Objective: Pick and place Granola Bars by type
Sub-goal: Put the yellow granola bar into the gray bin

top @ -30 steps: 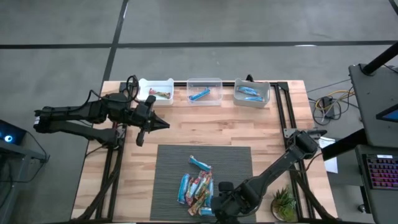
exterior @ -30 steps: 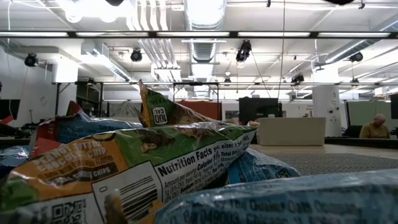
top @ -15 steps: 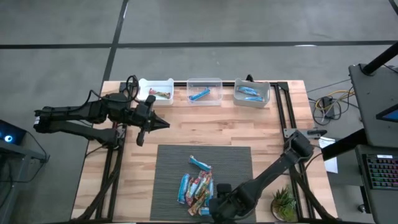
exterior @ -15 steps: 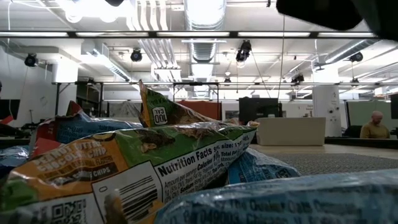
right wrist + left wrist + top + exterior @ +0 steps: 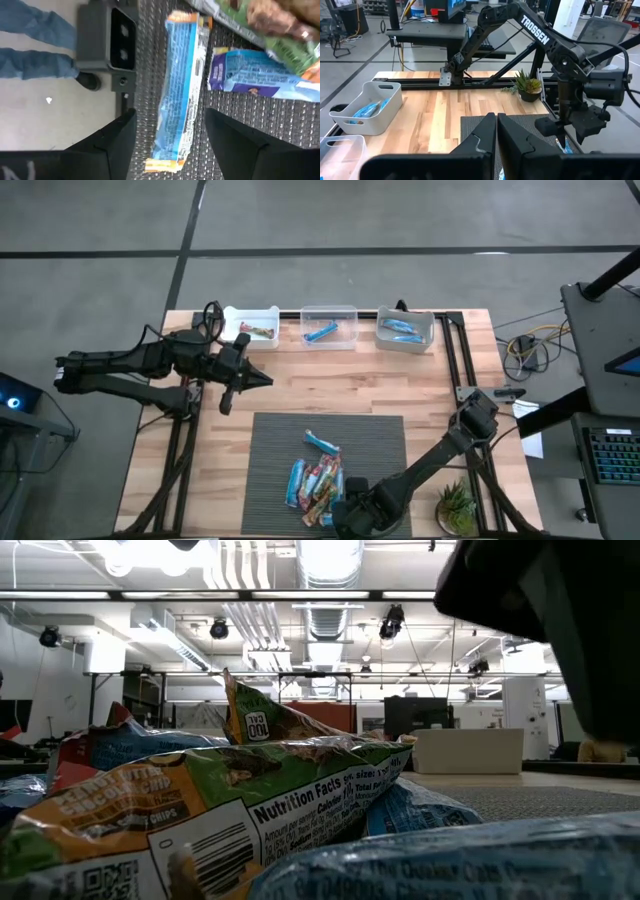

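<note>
Clearly, the left gripper [image 5: 262, 378] is held shut over bare wood near the bins [image 5: 328, 326], well apart from the Granola Bars [image 5: 316, 478] heaped on the grey mat [image 5: 270, 450]. Nearer by far, the right gripper [image 5: 345, 513] is poised with fingers spread wide over a light blue bar [image 5: 179, 85] at the heap's front edge; the bar's long axis is seen running between the two fingers. "Nutrition Facts" and "100 CAL" can be read on a green wrapper [image 5: 290, 785], "TROSSEN" on the right arm [image 5: 536, 29].
</note>
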Motion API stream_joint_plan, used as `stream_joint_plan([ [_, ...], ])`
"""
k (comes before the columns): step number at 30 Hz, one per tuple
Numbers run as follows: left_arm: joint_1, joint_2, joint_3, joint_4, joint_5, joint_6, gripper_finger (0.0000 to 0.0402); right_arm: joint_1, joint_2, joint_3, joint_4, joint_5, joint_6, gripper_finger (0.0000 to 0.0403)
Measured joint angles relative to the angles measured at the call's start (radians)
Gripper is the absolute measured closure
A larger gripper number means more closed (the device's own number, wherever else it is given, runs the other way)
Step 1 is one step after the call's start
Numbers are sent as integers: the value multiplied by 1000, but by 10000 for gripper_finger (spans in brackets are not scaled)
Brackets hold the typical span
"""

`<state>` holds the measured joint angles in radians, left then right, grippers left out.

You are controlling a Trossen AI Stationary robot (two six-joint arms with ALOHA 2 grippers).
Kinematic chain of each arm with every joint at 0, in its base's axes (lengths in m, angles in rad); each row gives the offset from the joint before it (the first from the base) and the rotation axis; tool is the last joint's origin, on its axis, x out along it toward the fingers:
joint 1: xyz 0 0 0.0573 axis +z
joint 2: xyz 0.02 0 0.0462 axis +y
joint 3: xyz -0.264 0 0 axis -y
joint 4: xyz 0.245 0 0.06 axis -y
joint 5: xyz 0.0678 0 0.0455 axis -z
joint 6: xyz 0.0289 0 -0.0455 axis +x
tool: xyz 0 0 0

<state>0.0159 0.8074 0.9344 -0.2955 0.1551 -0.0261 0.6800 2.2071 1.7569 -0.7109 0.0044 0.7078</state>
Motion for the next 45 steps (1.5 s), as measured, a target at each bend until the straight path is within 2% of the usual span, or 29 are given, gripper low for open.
stream_joint_plan([
  [26,0,0,0,2,0,0,402,1,81,2,-1,2,60,186],
  [45,0,0,0,2,0,0,402,0,81,0,-11,2,51,309],
])
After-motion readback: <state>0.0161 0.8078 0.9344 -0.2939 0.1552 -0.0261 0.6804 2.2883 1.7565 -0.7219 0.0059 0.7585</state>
